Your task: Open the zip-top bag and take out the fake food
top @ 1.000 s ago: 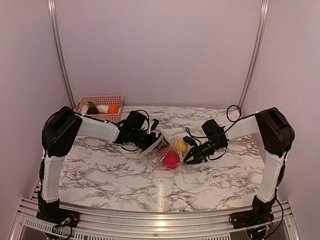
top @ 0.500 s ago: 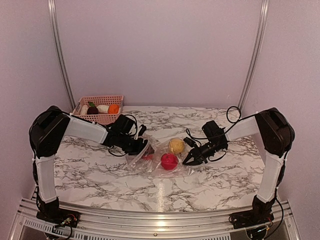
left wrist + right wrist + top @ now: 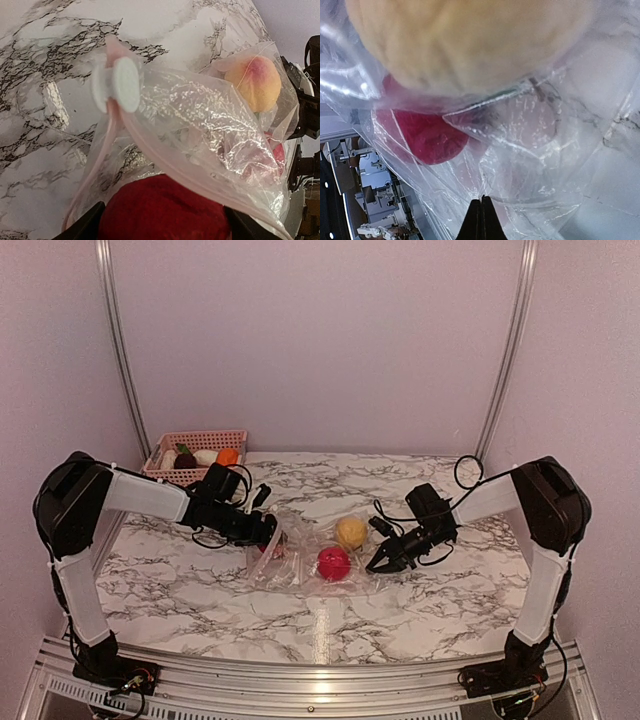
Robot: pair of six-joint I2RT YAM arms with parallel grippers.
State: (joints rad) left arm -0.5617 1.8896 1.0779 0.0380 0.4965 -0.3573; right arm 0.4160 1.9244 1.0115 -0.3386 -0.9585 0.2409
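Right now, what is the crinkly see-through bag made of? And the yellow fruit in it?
Zip-top bag: thin clear plastic film with a glossy finish; it wrinkles and glints all over. Yellow toy peach: probably moulded plastic or foam, smooth with a soft sheen and a painted red blush; the look leaves it open.

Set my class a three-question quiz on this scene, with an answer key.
1. What colour is the fake food between the fingers of the left tool?
2. True or false: the pink basket holds nothing.
3. Where is the yellow peach? A in the basket; B inside the zip-top bag; C bare on the table.
Key: 1 red; 2 false; 3 B.
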